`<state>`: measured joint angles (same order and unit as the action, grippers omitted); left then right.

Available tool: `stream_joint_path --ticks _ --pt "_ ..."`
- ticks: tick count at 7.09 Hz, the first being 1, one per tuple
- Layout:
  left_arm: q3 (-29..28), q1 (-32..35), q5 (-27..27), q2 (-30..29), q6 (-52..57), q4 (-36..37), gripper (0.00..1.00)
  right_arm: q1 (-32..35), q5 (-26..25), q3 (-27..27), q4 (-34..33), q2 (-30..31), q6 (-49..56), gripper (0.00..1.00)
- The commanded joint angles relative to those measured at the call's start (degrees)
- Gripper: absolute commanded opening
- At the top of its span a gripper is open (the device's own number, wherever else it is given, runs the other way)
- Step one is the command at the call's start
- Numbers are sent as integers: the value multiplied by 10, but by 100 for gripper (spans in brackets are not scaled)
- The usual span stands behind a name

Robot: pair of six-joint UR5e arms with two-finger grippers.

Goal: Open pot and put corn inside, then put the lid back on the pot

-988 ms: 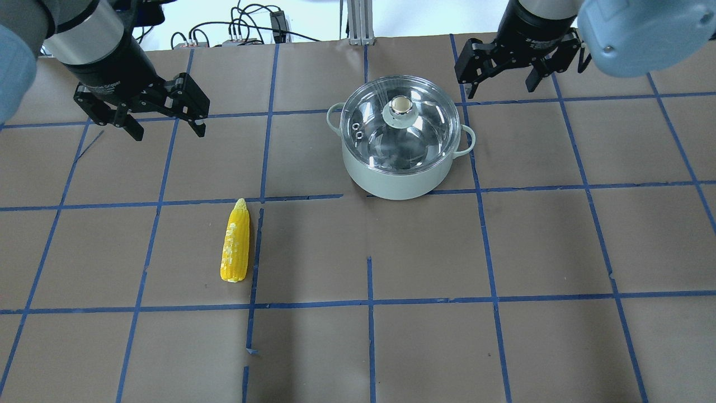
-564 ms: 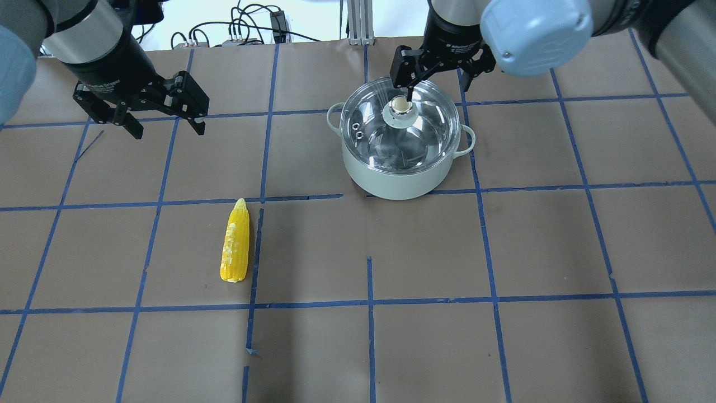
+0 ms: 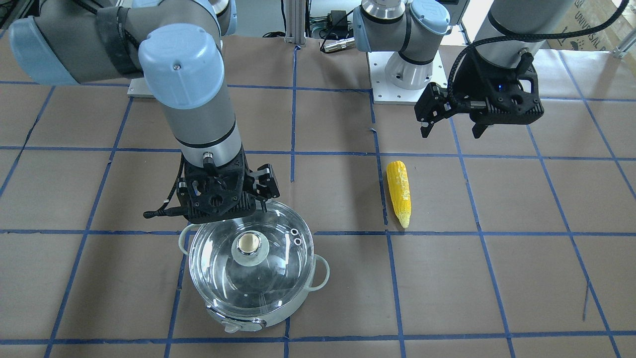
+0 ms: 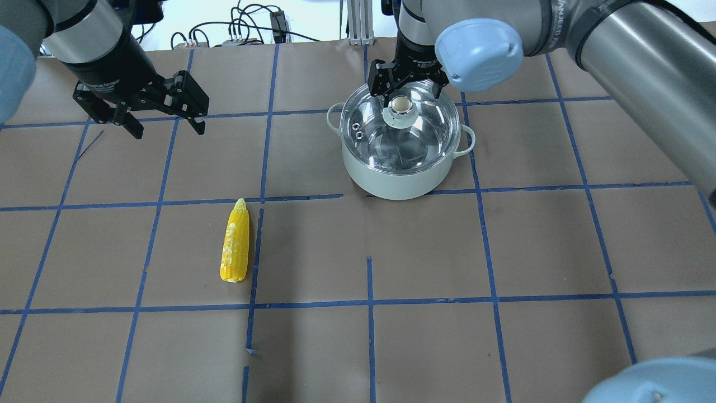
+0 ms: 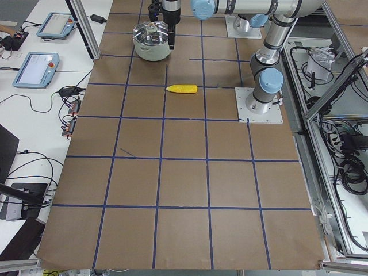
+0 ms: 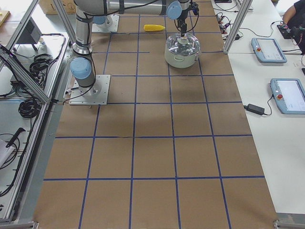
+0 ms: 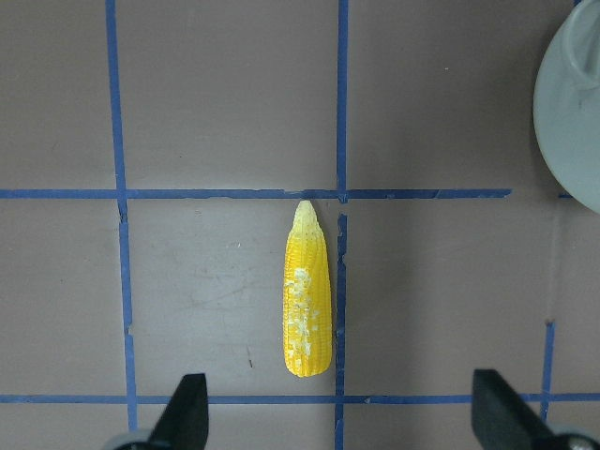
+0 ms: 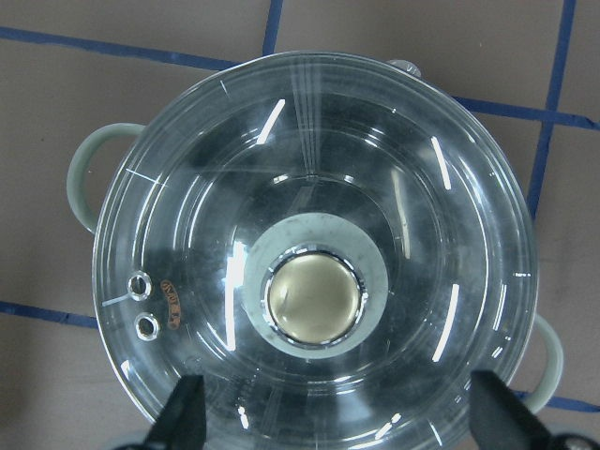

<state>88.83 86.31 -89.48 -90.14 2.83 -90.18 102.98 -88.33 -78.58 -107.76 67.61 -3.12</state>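
The right gripper point(image 4: 406, 95) has swung in over the last second from beyond the pot's far right side and now hangs over the lid point(image 4: 386, 140). Its jaws are spread wide, one finger on each side of the beige knob point(image 8: 314, 298) and gripping nothing. The right wrist view looks straight down on the knob, with both fingertips well apart at the bottom edge. How far above the knob they sit I cannot tell.

The clear glass lid is seated on the pot point(image 4: 400, 182), its two steam-hole rings point(image 4: 356, 130) towards the robot's left. The pale-walled pot stands upright on the bench point(image 4: 503, 252), in the same spot as before, with one loop handle point(image 4: 334, 115) out to each side.

The left gripper point(image 4: 168, 130) has not shifted. It hangs above the bench on the robot's left, jaws wide and empty. In its wrist view the corn cob point(image 7: 307, 295) lies ahead, between the lines of the two fingertips.

The corn cob point(image 4: 235, 243) lies flat where it was, just beside a blue tape line point(image 4: 254, 252). Its pointed end faces away from the robot. It is well apart from the pot and nearer the robot's left.
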Motion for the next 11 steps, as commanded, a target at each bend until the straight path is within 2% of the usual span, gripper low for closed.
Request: stream_joint_path --ticks 1,6,7,10,11 --pt "0 0 0 0 1 0 100 0 0 3 -31 -30 0 99" --pt "0 -1 0 1 2 0 100 -1 0 12 -46 -57 -1 97" --pt "0 -1 0 1 2 0 100 -2 1 12 -46 -57 0 93" --pt "0 -2 0 1 2 0 100 0 -1 12 -42 -55 -1 57" --pt "0 -2 0 1 2 0 100 0 -1 12 -39 -54 -2 52"
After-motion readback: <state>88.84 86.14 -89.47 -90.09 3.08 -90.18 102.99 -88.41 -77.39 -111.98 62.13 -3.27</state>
